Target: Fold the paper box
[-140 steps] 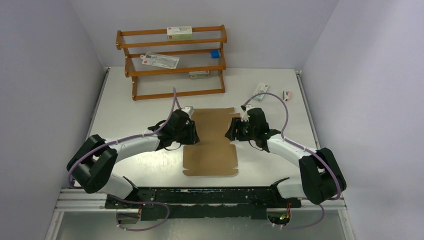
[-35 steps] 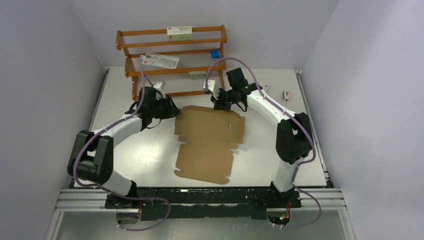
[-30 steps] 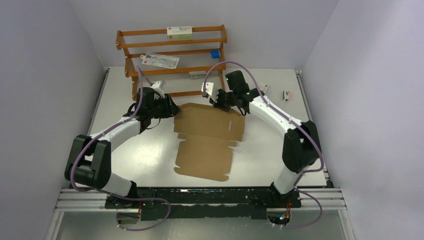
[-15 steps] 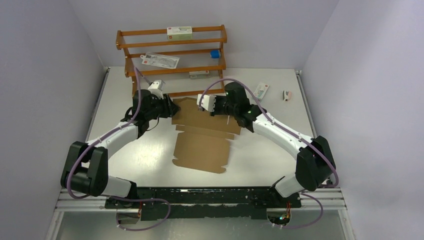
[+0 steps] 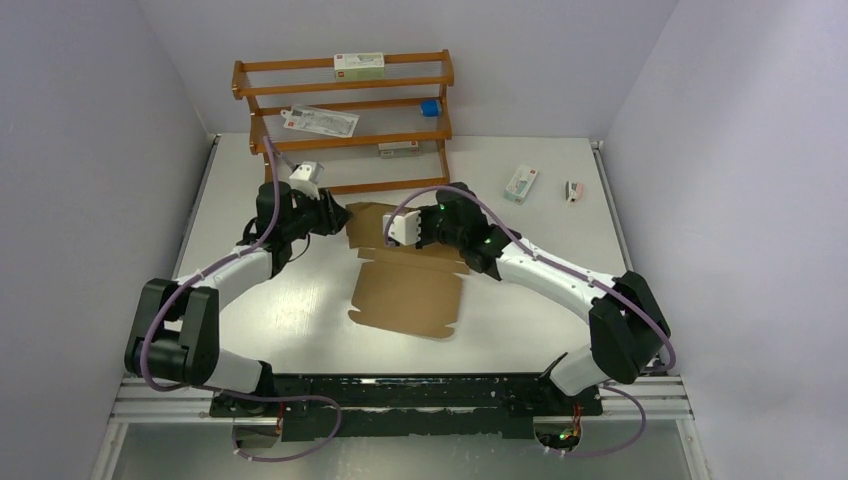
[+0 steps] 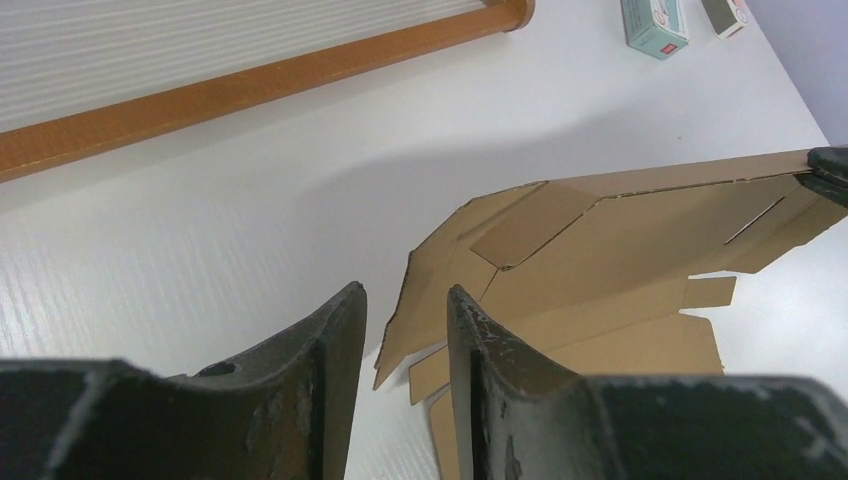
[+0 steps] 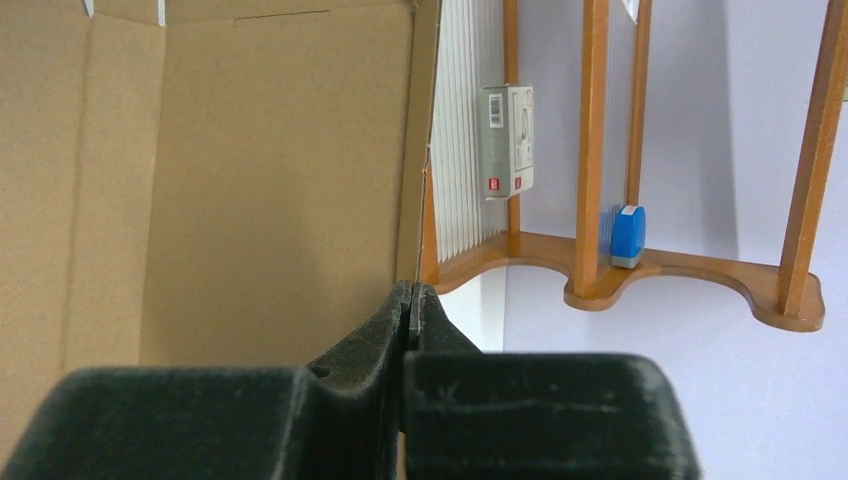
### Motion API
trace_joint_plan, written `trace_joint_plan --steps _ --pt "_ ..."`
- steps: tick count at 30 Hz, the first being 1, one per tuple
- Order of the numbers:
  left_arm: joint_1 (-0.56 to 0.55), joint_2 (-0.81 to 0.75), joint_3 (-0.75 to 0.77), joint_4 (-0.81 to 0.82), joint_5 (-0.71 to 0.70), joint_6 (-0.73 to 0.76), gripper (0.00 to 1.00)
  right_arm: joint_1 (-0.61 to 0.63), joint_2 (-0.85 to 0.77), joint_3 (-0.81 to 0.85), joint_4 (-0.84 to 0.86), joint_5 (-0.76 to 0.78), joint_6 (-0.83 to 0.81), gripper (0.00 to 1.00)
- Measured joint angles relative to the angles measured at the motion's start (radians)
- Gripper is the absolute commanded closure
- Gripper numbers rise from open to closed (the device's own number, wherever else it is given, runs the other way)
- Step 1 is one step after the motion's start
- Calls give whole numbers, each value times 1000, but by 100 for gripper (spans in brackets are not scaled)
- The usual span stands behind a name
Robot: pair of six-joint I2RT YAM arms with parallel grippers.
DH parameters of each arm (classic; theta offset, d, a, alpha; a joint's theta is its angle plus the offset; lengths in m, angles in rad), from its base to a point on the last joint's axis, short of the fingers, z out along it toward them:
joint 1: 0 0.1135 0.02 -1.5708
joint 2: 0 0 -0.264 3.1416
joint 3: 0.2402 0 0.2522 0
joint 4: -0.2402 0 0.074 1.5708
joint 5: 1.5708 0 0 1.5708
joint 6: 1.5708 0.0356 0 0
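White tabletop (image 5: 300, 320), walled on three sides in pale violet. At its middle the right gripper (image 7: 411, 292) is closed on the edge of the paper box (image 5: 408, 297), pinching the far panel, which stands raised (the near panel lies flat on the surface). Opposite, the left gripper (image 6: 405, 293) hovers low with jaws parted, just beside the sheet's left corner flap. Behind both stands a wooden rack (image 5: 345, 125); a small carton (image 5: 521, 183) lies well to the right.
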Motion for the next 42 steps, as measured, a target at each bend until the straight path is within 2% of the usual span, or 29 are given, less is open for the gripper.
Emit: trace_joint_plan --steps 10,16,23,29,36,42 --pt "14 16 -42 38 41 63 60 79 -8 -94 72 145 -52 100" --pt "17 53 -43 39 91 104 64 111 -18 -131 98 189 -52 100" --pt "17 121 -25 34 166 125 81 124 -45 -159 111 220 -50 100" --pt "18 84 -48 64 227 124 94 129 -53 -166 117 242 -53 100" --pt "-5 37 -99 114 246 113 95 142 -53 -168 131 282 -58 100" --pt "-78 2 -129 115 167 113 95 175 -54 -197 153 341 -69 100"
